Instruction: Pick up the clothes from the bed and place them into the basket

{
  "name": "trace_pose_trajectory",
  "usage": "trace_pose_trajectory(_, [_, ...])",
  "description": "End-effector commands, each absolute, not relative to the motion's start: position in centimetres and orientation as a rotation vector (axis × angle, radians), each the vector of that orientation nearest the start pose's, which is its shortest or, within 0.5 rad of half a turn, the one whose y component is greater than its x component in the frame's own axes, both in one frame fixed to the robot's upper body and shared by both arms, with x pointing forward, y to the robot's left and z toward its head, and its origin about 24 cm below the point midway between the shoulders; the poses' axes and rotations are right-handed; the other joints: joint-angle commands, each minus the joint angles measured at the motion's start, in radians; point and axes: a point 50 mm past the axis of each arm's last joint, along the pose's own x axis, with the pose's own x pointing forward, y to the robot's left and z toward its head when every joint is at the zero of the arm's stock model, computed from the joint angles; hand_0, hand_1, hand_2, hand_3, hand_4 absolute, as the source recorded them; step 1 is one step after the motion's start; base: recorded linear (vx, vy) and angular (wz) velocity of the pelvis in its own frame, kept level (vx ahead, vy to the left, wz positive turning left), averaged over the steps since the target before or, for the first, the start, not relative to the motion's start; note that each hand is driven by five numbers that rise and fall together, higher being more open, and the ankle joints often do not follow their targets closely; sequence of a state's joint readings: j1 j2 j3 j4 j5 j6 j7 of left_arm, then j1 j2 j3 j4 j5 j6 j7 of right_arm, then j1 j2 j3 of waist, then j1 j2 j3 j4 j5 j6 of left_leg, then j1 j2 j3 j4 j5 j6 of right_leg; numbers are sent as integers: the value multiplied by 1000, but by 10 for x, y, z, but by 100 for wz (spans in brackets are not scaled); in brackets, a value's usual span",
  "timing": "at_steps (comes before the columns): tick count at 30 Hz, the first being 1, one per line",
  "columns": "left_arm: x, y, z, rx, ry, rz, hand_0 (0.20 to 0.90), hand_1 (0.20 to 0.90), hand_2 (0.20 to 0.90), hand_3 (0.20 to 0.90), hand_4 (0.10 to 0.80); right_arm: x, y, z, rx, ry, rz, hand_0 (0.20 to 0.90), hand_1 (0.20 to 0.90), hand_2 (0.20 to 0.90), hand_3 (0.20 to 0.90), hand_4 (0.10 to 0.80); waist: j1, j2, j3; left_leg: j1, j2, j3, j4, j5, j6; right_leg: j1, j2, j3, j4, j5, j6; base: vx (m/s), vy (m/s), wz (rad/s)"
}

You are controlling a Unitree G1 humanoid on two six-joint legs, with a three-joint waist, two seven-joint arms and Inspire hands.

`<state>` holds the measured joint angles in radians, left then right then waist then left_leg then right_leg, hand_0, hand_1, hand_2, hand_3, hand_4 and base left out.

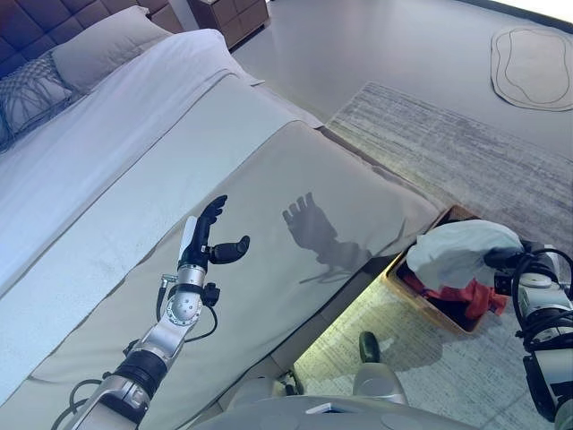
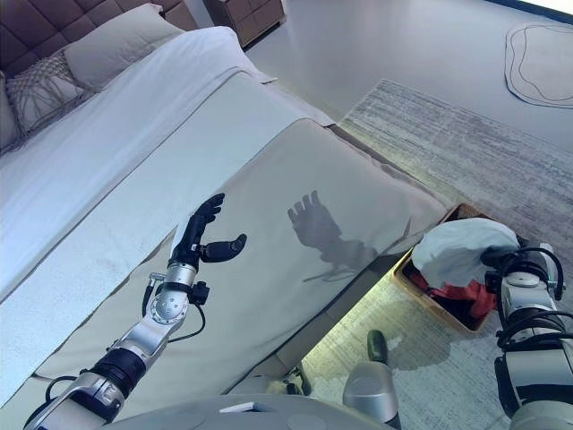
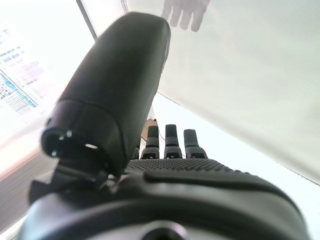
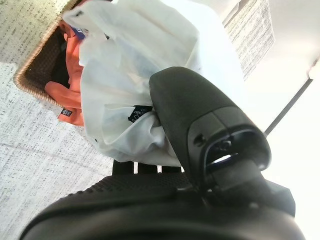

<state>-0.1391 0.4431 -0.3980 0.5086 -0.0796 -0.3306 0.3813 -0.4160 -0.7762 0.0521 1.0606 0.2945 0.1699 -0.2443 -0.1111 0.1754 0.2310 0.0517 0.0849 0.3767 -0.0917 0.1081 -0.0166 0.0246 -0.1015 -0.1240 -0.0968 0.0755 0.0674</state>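
My right hand [image 1: 507, 262] is at the far right, over a brown woven basket [image 1: 419, 303] that stands on the rug beside the bed. In the right wrist view its thumb [image 4: 200, 110] and fingers are closed on a white garment [image 4: 135, 65], which hangs over the basket [image 4: 34, 67]. The white garment [image 1: 458, 247] covers most of the basket's top. A red garment [image 1: 467, 296] lies inside it. My left hand [image 1: 200, 247] is open and empty, held above the grey blanket on the bed [image 1: 295, 179], fingers straight [image 3: 172, 137].
The bed has a white sheet [image 1: 116, 125], a grey pillow [image 1: 103, 45] and a patterned pillow [image 1: 31, 90] at the head. A grey rug [image 1: 448, 143] lies by the bed. A small light mat [image 1: 533, 67] and a wooden nightstand [image 1: 235, 13] are farther off.
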Motion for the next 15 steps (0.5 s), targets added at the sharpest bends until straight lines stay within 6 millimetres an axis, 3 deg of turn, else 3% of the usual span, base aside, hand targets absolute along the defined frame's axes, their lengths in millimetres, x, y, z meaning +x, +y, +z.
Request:
trace_pose_trajectory(1, [284, 196, 38, 420, -191, 56, 900, 900, 900, 900, 800, 260, -423, 69, -501, 500, -848, 900, 900, 900, 900, 800, 22, -80, 0, 89, -21, -28, 7, -125, -46, -19, -2, -17, 10, -1, 4, 0, 0, 0])
trace_pose_trajectory(8, [282, 198, 37, 421, -187, 62, 900, 900, 900, 900, 800, 247, -432, 64, -551, 588, -948, 900, 900, 900, 900, 800, 25, -83, -3, 91, -19, -28, 8, -124, -45, -16, 1, -16, 10, -1, 3, 2, -1, 0])
trace_pose_trajectory(15, [281, 197, 35, 414, -186, 60, 900, 900, 900, 900, 800, 243, -440, 73, -578, 591, -1010, 900, 900, 900, 900, 800, 24, -82, 1, 94, -19, -28, 7, -124, -45, -14, 4, -11, 10, -1, 3, 0, 0, 0])
